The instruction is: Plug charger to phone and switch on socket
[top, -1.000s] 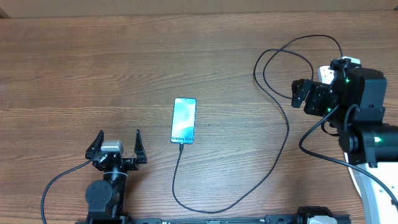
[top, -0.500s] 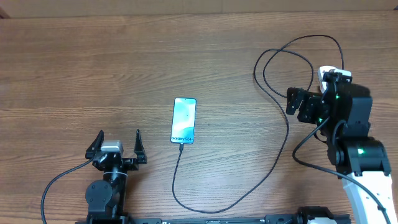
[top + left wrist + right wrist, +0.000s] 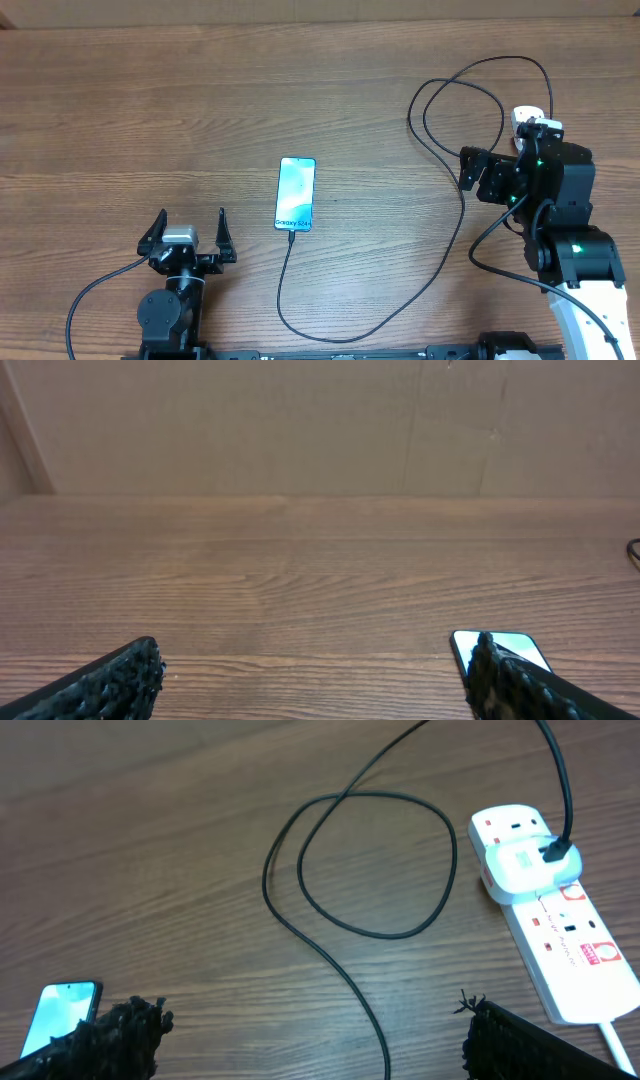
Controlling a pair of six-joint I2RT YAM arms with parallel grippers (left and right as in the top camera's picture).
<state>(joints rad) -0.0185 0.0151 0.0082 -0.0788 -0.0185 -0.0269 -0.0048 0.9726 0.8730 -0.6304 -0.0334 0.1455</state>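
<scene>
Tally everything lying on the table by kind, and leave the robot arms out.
phone: 1
black charger cable: 1
white power strip: 1
white plug adapter on the strip: 1
Total: 4

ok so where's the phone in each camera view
Overhead: phone just left of centre.
Left wrist: phone at bottom right, only its top end showing.
Right wrist: phone in the bottom left corner.
Shared landmark: the black charger cable, looping to the phone's right in the overhead and right wrist views.
</scene>
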